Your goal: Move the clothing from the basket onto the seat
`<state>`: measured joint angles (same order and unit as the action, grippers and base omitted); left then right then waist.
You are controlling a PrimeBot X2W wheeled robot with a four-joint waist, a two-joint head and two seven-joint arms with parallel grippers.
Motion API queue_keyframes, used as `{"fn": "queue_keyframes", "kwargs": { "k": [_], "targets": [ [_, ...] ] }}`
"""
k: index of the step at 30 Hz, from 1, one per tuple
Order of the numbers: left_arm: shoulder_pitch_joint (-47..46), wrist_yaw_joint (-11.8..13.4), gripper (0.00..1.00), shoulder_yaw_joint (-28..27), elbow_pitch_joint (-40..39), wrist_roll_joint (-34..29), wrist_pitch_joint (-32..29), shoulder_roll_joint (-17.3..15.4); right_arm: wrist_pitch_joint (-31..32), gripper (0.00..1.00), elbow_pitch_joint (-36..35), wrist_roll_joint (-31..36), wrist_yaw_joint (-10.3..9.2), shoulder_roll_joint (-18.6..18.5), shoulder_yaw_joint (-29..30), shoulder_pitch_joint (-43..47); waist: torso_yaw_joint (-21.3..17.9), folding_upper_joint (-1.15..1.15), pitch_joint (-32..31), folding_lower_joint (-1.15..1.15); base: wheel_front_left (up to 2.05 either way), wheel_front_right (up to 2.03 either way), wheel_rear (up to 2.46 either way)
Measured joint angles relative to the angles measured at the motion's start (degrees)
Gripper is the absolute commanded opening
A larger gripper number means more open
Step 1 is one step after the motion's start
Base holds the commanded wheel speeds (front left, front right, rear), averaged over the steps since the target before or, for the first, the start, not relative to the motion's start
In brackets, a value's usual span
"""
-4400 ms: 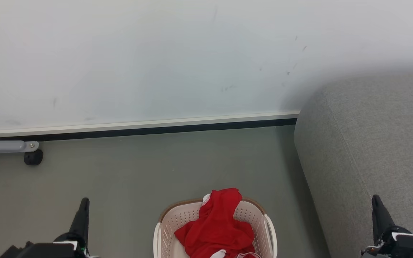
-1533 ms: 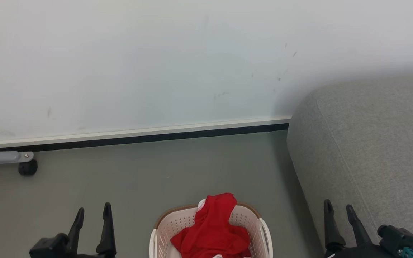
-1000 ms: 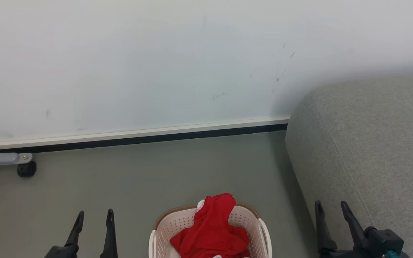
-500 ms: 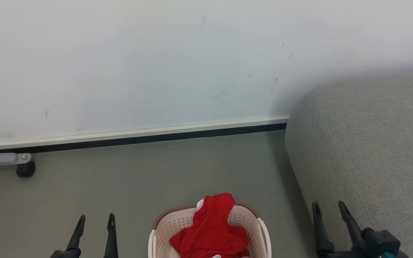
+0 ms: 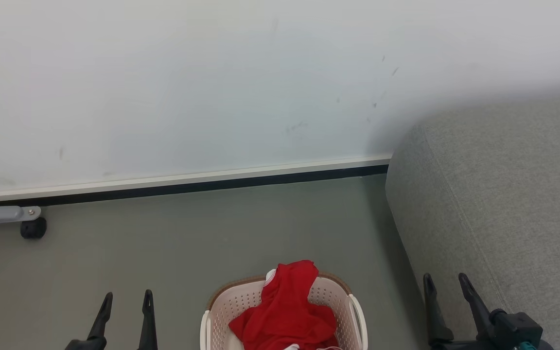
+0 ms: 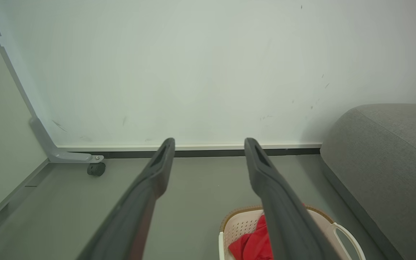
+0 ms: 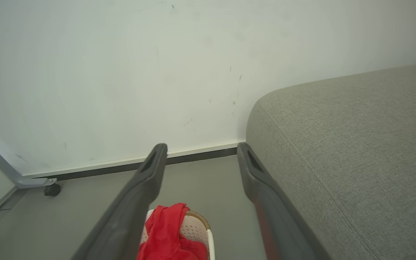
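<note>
Head view: clothing [image 5: 285, 316], basket [image 5: 225, 311] as before

One basket [image 5: 224, 316], one seat [image 5: 503, 194], one caster [image 5: 33, 228], one clothing [image 5: 287, 311] heap (pieces uncountable), two tools: left tool [image 5: 129, 293], right tool [image 5: 444, 276].

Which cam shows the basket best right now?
Head view: the basket is centred and clear of the arms, with rim, perforated walls and a handle visible, though its near end is cut off. Left wrist view: its far part, crossed by the left gripper. Right wrist view: part of the rim and wall between the right gripper's fingers.
</note>
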<state>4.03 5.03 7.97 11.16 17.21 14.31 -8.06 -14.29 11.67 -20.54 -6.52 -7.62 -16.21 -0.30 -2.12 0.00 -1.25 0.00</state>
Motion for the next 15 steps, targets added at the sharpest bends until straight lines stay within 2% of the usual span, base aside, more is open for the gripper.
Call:
{"fn": "queue_keyframes", "kwargs": {
  "k": [15],
  "targets": [
    [0.07,-0.34,1.00,-0.46,-1.16,-0.33,0.00,0.19,-0.01,1.00,-1.62,0.01,0.00,-0.09,0.20,1.06,-0.38,0.00,2.46,0.00,0.00,0.00,0.00]
  ]
}}
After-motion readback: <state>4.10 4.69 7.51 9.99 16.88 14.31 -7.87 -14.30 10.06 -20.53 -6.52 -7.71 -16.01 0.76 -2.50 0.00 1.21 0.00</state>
